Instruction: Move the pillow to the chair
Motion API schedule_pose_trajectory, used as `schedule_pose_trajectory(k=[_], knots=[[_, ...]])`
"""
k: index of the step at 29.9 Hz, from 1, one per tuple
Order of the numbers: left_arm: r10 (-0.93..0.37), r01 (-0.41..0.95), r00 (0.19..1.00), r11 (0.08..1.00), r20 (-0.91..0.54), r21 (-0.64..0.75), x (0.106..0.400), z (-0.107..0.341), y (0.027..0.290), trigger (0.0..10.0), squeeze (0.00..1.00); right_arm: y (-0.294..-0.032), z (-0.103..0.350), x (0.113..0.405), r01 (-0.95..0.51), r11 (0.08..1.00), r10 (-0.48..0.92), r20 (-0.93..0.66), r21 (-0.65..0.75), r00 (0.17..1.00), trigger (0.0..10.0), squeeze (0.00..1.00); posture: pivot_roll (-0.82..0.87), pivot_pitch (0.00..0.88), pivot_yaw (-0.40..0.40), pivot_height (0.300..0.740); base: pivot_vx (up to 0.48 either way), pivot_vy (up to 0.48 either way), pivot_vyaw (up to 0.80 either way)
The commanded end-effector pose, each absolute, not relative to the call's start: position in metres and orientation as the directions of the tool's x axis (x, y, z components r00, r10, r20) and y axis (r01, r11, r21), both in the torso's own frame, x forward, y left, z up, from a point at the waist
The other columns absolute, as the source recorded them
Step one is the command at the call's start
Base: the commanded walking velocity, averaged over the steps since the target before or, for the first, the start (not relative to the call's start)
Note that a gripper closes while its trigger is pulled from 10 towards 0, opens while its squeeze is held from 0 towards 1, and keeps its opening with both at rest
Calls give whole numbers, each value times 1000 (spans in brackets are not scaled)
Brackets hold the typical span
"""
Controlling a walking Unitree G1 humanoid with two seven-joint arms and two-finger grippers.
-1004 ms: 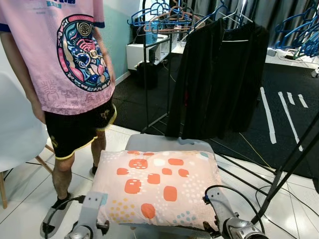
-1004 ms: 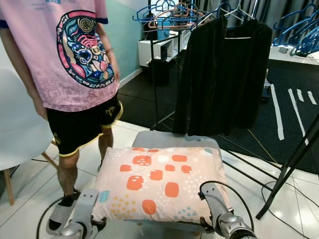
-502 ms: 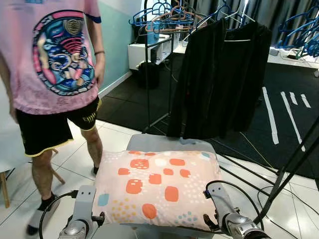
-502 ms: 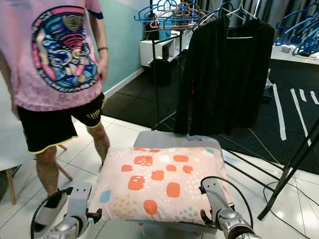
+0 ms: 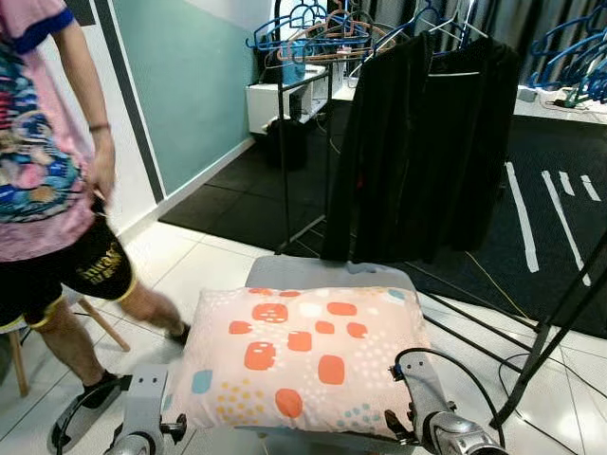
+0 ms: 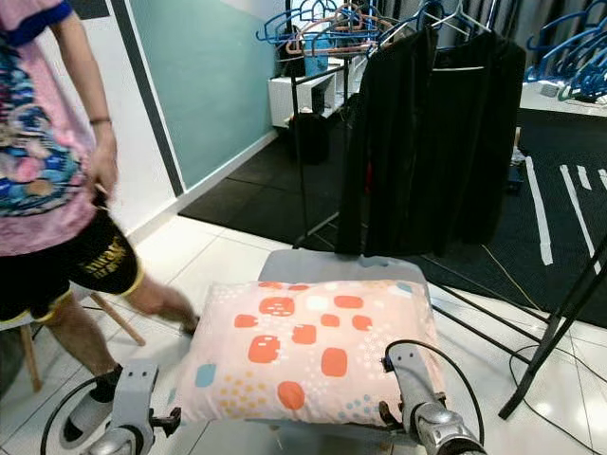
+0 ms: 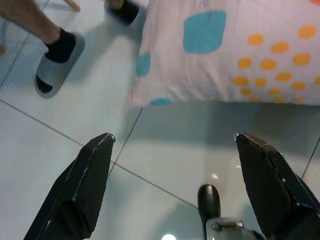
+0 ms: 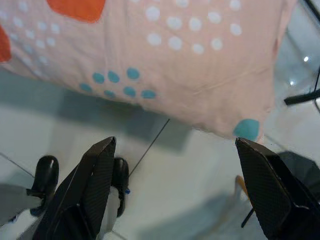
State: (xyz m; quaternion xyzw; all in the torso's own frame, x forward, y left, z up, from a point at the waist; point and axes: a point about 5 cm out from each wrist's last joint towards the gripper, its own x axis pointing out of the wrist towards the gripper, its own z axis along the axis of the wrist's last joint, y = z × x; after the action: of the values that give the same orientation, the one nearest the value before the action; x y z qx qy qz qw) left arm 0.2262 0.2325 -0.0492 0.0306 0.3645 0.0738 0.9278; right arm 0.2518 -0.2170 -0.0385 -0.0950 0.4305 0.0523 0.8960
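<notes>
The peach pillow (image 5: 303, 355) with orange blocks and coloured dots lies flat on the seat of a grey chair (image 5: 322, 273) right in front of me. My left arm (image 5: 142, 409) is at its near left corner and my right arm (image 5: 424, 398) at its near right corner. In the left wrist view the left gripper (image 7: 173, 136) is open over the floor, and the pillow's edge (image 7: 225, 55) lies just beyond its fingertips. The right gripper (image 8: 175, 142) is open too, with the pillow's near edge ahead and nothing between its fingers.
A person (image 5: 47, 190) in a pink shirt and black shorts stands at the left beside a white chair's wooden legs (image 5: 14, 360). A rack of black clothes (image 5: 417, 142) stands behind the grey chair. Black stand legs (image 5: 560, 322) and cables cross the floor at the right.
The person has stepped away to the left. My left arm has drawn a little away from the pillow's near left corner. The pillow has stayed on the grey chair.
</notes>
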Motion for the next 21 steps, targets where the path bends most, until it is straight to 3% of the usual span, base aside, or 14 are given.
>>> schedule_pose_trajectory(k=[1, 8, 19, 21], knots=[[169, -141, 721, 985, -672, 97, 220, -52, 235, 10000, 0, -218, -42, 247, -179, 978, 24, -792, -109, 610, 10000, 0, -160, 0, -12, 740, 0, 0, 0], [181, -166, 728, 982, -661, 86, 212, -54, 240, 10000, 0, -220, -44, 242, -194, 978, 64, -790, -70, 609, 10000, 0, -149, 0, -21, 740, 0, 0, 0], [177, -165, 737, 983, -653, 81, 204, -57, 243, 10000, 0, -221, -46, 236, -224, 974, 120, -784, -25, 609, 10000, 0, -151, 2, -17, 740, 0, 0, 795], [177, -164, 738, 983, -651, 81, 203, -56, 244, 10000, 0, -222, -46, 236, -219, 975, 105, -782, -41, 615, 10000, 0, -155, 8, -12, 740, 0, 0, 0]])
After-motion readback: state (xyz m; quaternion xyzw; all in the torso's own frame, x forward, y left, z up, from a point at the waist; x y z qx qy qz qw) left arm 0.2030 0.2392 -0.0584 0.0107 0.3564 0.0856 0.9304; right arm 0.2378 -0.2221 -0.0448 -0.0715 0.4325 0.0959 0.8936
